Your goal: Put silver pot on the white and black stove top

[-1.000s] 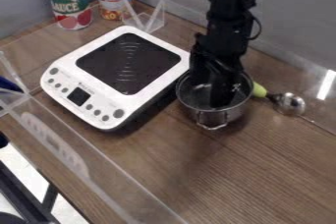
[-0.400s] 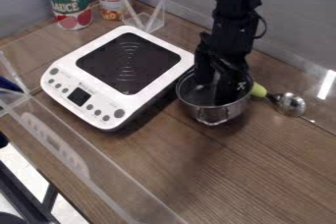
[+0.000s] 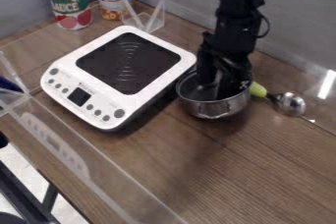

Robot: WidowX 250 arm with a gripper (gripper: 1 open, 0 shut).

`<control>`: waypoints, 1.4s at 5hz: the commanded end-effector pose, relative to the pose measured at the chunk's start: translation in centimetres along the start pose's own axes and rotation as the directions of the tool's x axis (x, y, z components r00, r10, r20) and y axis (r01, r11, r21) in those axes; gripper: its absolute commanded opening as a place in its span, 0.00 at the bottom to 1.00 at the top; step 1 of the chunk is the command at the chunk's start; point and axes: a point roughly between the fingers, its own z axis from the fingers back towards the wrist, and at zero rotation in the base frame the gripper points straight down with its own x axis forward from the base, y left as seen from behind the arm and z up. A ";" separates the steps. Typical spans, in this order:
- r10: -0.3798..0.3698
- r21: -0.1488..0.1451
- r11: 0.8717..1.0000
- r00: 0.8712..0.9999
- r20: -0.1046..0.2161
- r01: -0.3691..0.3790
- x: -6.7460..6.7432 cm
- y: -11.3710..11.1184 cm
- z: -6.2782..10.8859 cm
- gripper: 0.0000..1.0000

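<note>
In the single camera view, we saw the end effector shift to the right and the pot's near side rise over the last second: the end effector (image 3: pixel 217 86) pointed straight down as before, lowered into the mouth of the silver pot (image 3: pixel 213 98), and the pot sat on the same patch of the wooden desk (image 3: pixel 250 169). The fingers were spread as wide as they go, both down inside the pot as far as we could tell, and they had not closed on anything. We judged that the grasp was still pending, so the lift and the carry had yet to begin.

The pot lay directly beneath the end effector, just beside the right edge of the stove top (image 3: pixel 118 74) but not on it. It looked small, round and shiny, with a bright rim and a dark interior; its side handles were too blurred for us to make out. The stove top, left of the end effector, showed a white casing, a black ringed surface and a button panel on its front edge. A green-handled metal spoon (image 3: pixel 278 99) lay on the right, near the pot.
</note>
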 end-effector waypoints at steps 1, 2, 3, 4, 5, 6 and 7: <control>0.003 0.037 0.999 0.998 0.055 -0.005 1.1 0.8 1.8 1.00; 0.003 0.034 0.999 0.999 0.053 -0.005 1.3 0.8 1.8 1.00; 0.004 0.032 0.999 0.999 0.043 -0.005 1.3 0.9 1.8 0.00; 0.003 0.033 0.999 0.999 0.034 -0.005 1.3 1.1 1.8 0.00; 0.004 0.043 0.999 1.000 0.028 -0.005 0.9 1.4 3.0 0.00; 0.009 0.058 0.998 1.000 0.029 -0.010 0.3 1.9 4.9 0.00; 0.015 0.070 0.997 0.999 0.044 -0.019 -0.4 2.3 7.2 0.00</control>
